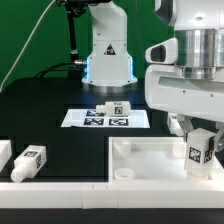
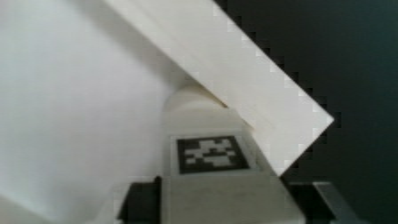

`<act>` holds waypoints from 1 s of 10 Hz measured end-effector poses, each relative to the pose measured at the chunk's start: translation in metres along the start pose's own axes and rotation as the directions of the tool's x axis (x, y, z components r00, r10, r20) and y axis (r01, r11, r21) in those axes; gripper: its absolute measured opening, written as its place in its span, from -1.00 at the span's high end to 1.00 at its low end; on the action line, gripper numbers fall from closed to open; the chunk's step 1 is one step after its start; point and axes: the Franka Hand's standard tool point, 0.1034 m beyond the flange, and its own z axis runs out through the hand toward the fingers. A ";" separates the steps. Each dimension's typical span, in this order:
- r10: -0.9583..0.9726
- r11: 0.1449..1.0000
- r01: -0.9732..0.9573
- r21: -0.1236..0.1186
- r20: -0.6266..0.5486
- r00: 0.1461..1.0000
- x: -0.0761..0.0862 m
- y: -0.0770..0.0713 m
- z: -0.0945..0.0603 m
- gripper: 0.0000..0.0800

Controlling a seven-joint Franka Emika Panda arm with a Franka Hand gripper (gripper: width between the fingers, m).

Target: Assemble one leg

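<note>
Leg (image 1: 200, 150) w/ tag facing out sits clamped in the gripper (image 1: 199, 142), fingers closed on its sides, at the exterior view's right, just over the near right corner of the big white tray piece (image 1: 150, 160). Wrist view: leg (image 2: 212, 135) between both fingers (image 2: 137, 203), tip at the tray's (image 2: 80, 110) edge; contact w/ tray can't be told. Another leg (image 1: 117, 109) on the marker board (image 1: 105, 119); 2 more (image 1: 29, 161) near left.

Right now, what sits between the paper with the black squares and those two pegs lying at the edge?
Nothing: in the exterior view, only bare black table lies between the marker board and the two loose pegs.
</note>
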 end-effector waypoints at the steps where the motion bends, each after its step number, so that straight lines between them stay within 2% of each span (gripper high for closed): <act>1: 0.177 0.984 -0.178 0.013 0.024 0.984 -0.001 0.000 0.000 0.26; 3: 0.439 0.896 -0.443 0.028 0.084 0.894 0.000 -0.001 0.001 0.26; 4: 0.554 0.829 -0.559 0.027 0.104 0.826 0.000 -0.002 0.000 0.26; 5: 0.600 0.796 -0.605 0.018 0.111 0.793 -0.001 -0.003 -0.002 0.26; 7: 0.586 0.807 -0.591 0.018 0.109 0.803 -0.001 -0.003 0.000 0.26; 8: 0.577 0.813 -0.582 0.019 0.108 0.809 -0.001 -0.002 0.000 -0.30; 9: 0.430 0.900 -0.435 0.029 0.103 0.897 0.002 0.001 0.001 -0.30; 10: 0.230 0.971 -0.235 0.044 0.098 0.968 0.006 0.004 0.001 -0.52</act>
